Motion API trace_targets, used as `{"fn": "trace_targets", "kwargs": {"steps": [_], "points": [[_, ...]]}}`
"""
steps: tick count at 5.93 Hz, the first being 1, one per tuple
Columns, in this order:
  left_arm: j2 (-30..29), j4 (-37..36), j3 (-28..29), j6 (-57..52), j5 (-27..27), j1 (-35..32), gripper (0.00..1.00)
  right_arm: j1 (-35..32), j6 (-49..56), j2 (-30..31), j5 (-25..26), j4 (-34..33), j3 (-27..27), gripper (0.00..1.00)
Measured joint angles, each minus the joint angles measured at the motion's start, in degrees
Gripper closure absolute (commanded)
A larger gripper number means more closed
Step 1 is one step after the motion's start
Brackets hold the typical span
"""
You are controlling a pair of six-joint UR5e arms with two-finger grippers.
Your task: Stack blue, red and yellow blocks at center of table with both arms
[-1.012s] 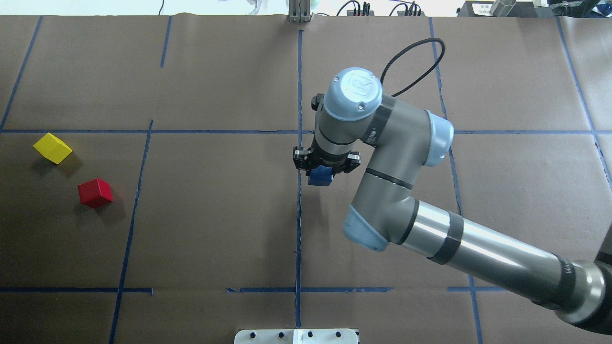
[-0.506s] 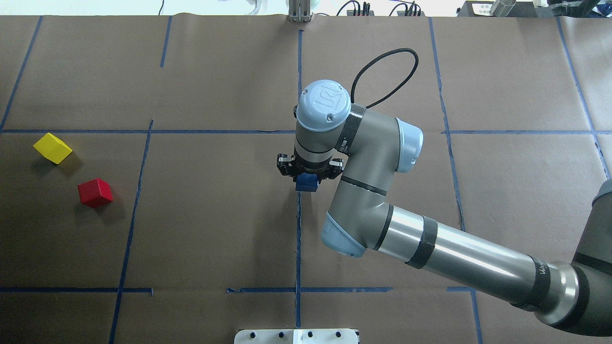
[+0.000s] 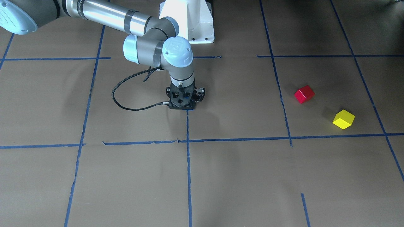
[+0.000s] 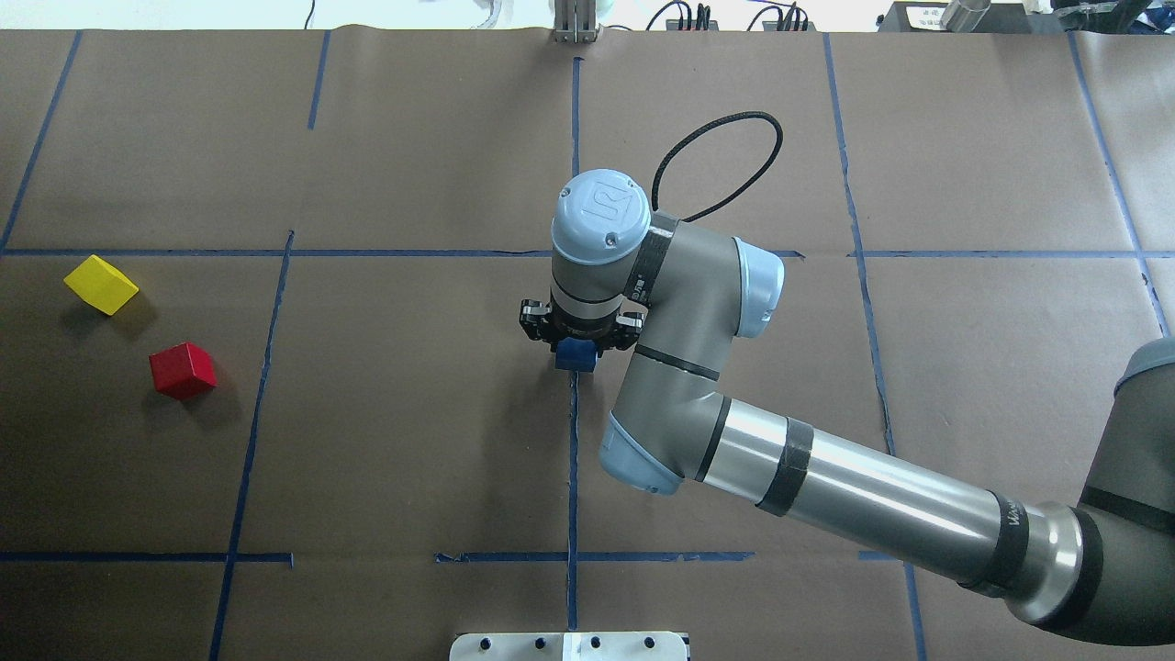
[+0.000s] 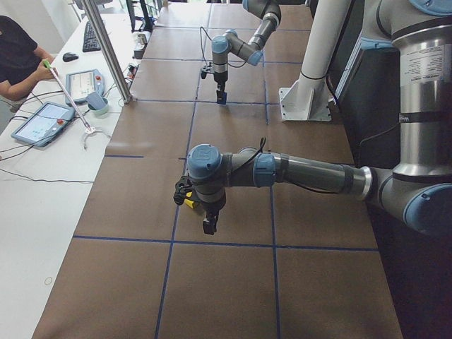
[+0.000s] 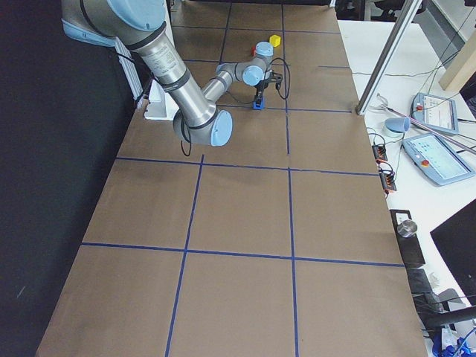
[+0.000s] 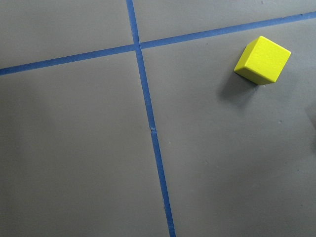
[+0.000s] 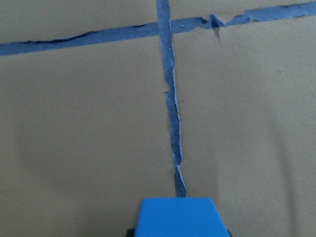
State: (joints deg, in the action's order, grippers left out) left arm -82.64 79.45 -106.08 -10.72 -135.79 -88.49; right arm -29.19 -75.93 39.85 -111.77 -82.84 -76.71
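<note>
My right gripper [image 4: 576, 341] is shut on the blue block [image 4: 575, 354] and holds it low over the central tape line; I cannot tell if it touches the paper. The block fills the bottom of the right wrist view [image 8: 177, 217]. The red block [image 4: 183, 370] and the yellow block [image 4: 101, 285] lie apart at the table's left side. The yellow block also shows in the left wrist view [image 7: 262, 60]. My left gripper [image 5: 209, 227] shows only in the exterior left view, high above that area; I cannot tell if it is open or shut.
Brown paper with a grid of blue tape lines [image 4: 573, 459] covers the table. The right wrist cable [image 4: 725, 156] loops behind the right arm. The robot base [image 3: 187, 22] stands at the table's near edge. An operator [image 5: 18, 56] sits beside the table.
My right arm has moved left and lowered with the blue block, bringing it onto the central tape line. The red and yellow blocks have not moved.
</note>
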Motion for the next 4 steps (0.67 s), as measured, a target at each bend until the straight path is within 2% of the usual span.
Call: {"fn": "trace_targets", "kwargs": {"steps": [3,4], "points": [[0.01,-0.03,0.43,0.22,-0.11,0.11,0.00,0.79,0.26,-0.06,0.80,-0.30,-0.20,0.00],[-0.21,0.19,0.88,1.57,-2.27,0.91,0.00,0.13,0.26,-0.06,0.43,-0.56,-2.22,0.00]]}}
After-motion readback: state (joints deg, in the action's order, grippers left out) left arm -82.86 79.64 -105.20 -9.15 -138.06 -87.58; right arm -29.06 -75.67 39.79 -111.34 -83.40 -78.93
